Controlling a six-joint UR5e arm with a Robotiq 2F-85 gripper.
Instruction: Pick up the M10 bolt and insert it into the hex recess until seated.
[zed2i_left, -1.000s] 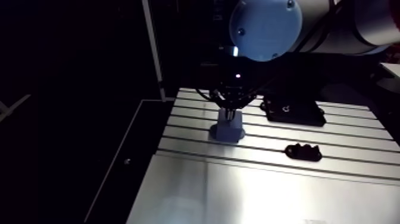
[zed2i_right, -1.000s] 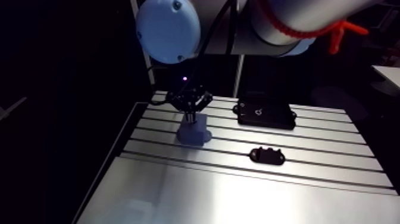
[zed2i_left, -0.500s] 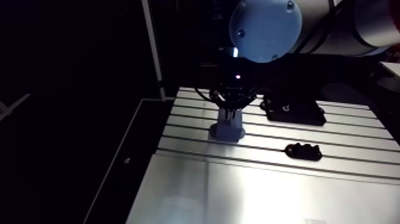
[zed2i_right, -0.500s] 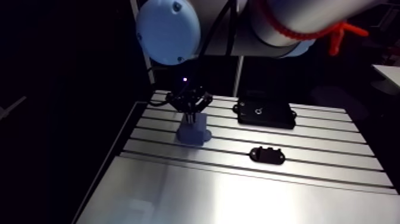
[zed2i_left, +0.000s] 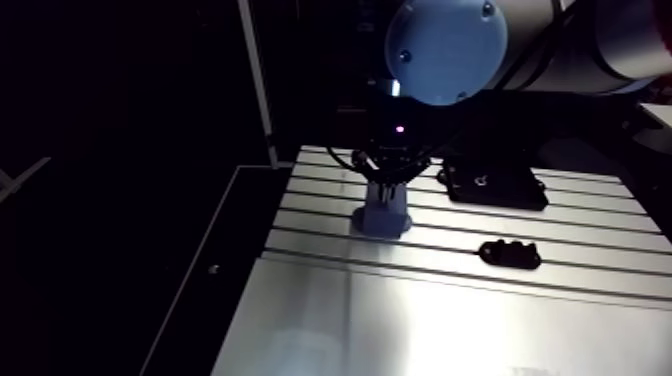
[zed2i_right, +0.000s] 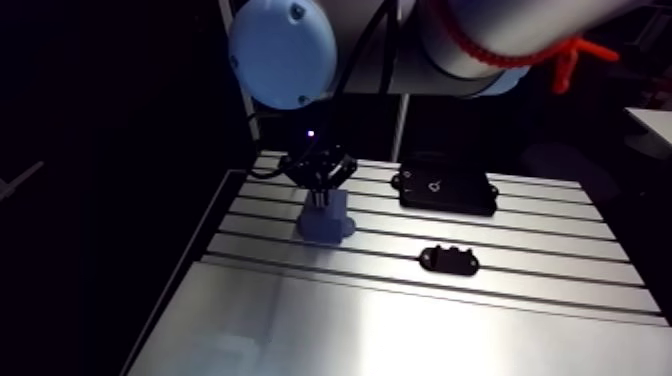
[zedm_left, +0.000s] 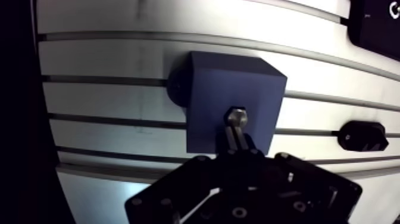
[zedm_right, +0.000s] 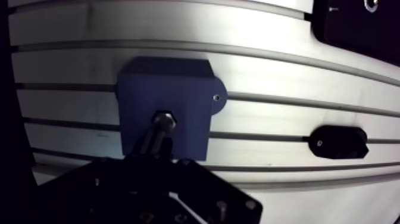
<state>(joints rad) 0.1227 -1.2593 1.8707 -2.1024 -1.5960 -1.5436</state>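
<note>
Down at the wrist, the fingers (zedm_left: 249, 146) pinch the M10 bolt (zedm_left: 236, 115) by its shank. Its hex head is over the blue block (zedm_left: 208, 89) on the slotted desk (zedm_left: 119, 62). A small black fixture (zedm_left: 363, 136) lies nearby.

Arm view overlooks table (zed2i_left: 450, 320) and block (zed2i_left: 383, 215); wrist view looks down closely.

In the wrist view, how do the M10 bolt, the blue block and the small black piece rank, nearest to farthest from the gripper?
1. M10 bolt, held in the gripper.
2. Blue block, just ahead, at the bolt's head.
3. Small black piece, apart, beside the block.
</note>
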